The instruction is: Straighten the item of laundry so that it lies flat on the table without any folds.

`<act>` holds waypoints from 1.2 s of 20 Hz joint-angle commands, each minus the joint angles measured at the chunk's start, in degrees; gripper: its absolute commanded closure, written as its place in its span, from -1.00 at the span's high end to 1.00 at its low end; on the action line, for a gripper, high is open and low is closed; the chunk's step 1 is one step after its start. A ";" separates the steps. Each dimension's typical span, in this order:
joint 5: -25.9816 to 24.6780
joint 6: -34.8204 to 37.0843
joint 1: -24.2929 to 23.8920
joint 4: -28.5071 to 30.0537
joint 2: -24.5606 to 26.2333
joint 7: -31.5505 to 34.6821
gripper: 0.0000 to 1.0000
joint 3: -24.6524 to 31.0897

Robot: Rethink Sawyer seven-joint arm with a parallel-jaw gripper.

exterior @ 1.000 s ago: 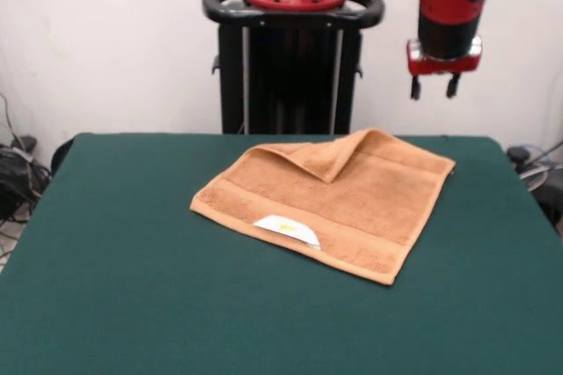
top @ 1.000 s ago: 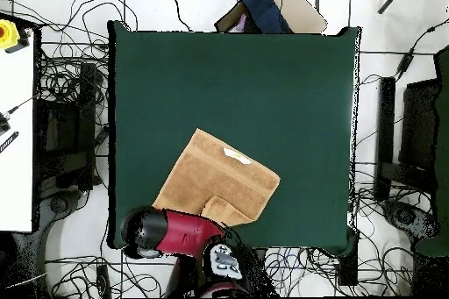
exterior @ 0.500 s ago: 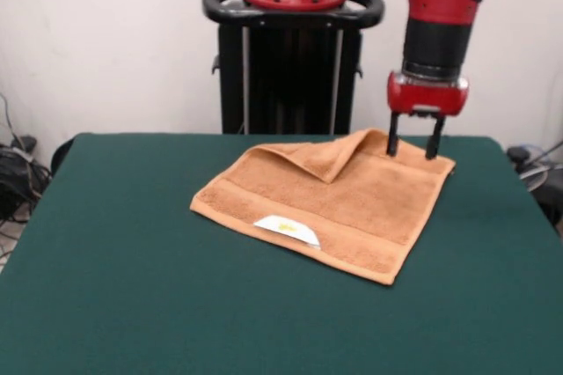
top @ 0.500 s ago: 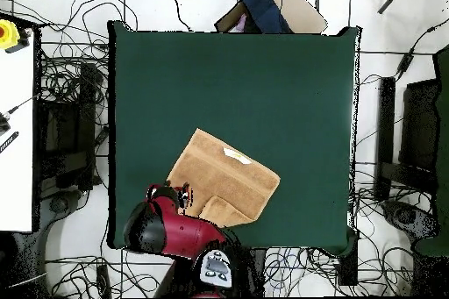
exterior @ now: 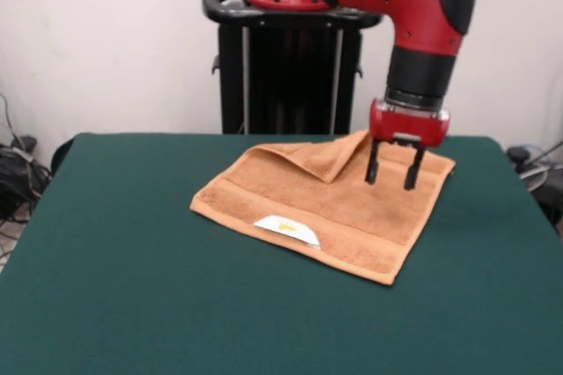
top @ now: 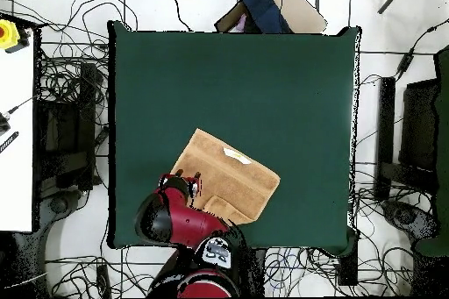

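Towel (exterior: 330,203) lies on the table (exterior: 132,305), toward the pedestal side and off-centre, rotated so its corners point along the table edges. In the overhead view the towel (top: 230,177) sits in the lower middle of the green table (top: 263,85), one corner close to the base-side edge. One corner is folded over onto the cloth, making a raised triangular flap (exterior: 330,153) on the far side in the front view. White tag (exterior: 288,229) shows at the near edge, flat on top of the cloth. Near border band lies flat, and the near corner sits flush on the felt.

My gripper (exterior: 390,166) hangs over the towel's far right part, just beside the flap. My fingers (exterior: 372,164) are spread apart, holding nothing, tips pointing down. I can't tell whether the tips touch the cloth. In the overhead view my arm covers the towel's corner nearest the base, and my gripper (top: 187,181) shows at its left side.

Open felt: wide bare stretch on the camera side in the front view, also left of the towel. Less room between the towel and the pedestal-side edge.
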 commanded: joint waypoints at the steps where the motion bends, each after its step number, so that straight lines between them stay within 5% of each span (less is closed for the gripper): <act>1: 3.56 2.08 1.25 -8.17 6.90 6.50 1.00 -5.04; 6: -0.30 -6.32 -1.96 -13.78 15.64 8.34 1.00 -3.46; 15: -6.70 -12.36 -8.24 -16.36 18.33 12.21 1.00 1.28; 24: -7.26 -13.37 -7.76 -19.59 17.24 11.29 1.00 -0.58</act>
